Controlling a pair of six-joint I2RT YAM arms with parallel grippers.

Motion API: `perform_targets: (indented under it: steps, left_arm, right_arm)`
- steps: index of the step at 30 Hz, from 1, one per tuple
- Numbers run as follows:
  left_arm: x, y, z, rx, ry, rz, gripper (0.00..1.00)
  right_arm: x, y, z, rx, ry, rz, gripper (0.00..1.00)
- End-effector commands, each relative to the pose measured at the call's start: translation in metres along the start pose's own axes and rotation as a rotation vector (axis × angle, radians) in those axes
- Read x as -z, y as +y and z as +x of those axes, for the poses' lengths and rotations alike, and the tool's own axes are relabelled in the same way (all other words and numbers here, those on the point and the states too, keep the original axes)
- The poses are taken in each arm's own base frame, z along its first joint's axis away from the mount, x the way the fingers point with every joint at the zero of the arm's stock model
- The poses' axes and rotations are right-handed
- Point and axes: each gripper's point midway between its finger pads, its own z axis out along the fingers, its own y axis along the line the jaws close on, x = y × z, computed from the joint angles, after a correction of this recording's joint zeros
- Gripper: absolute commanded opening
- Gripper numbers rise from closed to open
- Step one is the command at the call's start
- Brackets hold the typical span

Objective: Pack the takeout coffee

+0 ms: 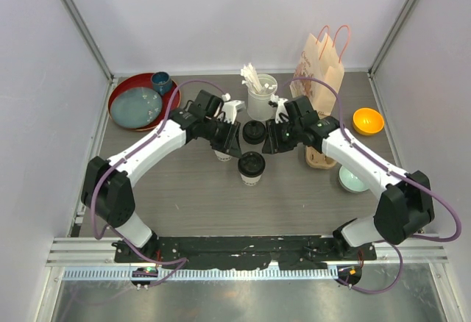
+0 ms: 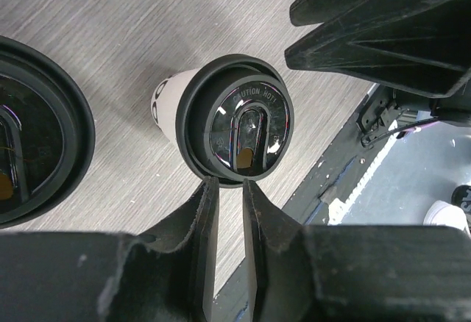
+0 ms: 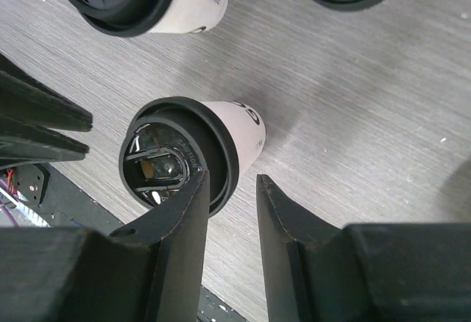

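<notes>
The left gripper [image 2: 228, 184] has its jaws only a little apart, with nothing between them. Just ahead of its fingertips stands a white cup [image 2: 168, 105] with a black lid [image 2: 243, 120] already on it. The right gripper [image 3: 231, 178] is somewhat wider and also empty, and a lidded cup [image 3: 243, 132] stands just ahead of one finger; I cannot tell if this is the same cup. So I judge that the lids are done and the packing itself is not yet begun. The next move, I think, calls for wider jaws, a grip around the cup wall below the lid, and an upright lift toward the carrier [image 1: 318, 162], which lies just right of the right gripper, partly under its arm. The table [image 1: 191, 204] is flat, with a grey wood grain, and plain pale walls [image 1: 221, 13] close it in.
</notes>
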Motion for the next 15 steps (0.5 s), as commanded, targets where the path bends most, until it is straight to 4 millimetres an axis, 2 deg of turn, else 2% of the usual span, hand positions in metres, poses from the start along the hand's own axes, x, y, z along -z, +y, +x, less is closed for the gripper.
perform_targets:
  steps: [1,4,6,8,12,15]
  left_arm:
    - [0.004,0.002,-0.013,-0.051,-0.028,-0.021,0.24]
    - [0.002,0.005,-0.021,-0.057,-0.029,-0.031,0.25]
    - [0.004,0.002,-0.024,-0.047,-0.033,-0.032,0.25]
    - [0.005,0.0,-0.023,-0.038,-0.039,-0.029,0.24]
    - [0.014,-0.005,-0.01,-0.039,-0.052,-0.026,0.26]
    - [0.009,-0.005,0.003,-0.039,-0.022,-0.024,0.28]
  right_arm:
    - [0.014,0.005,-0.021,0.091,-0.043,-0.004,0.39]
    - [0.021,0.01,-0.031,0.146,-0.084,-0.024,0.41]
    - [0.023,0.025,-0.04,0.212,-0.114,-0.105,0.45]
    - [0.018,0.035,-0.046,0.253,-0.115,-0.169,0.46]
    - [-0.001,0.035,-0.044,0.275,-0.073,-0.206,0.48]
    - [-0.012,0.037,-0.04,0.264,-0.056,-0.246,0.48]
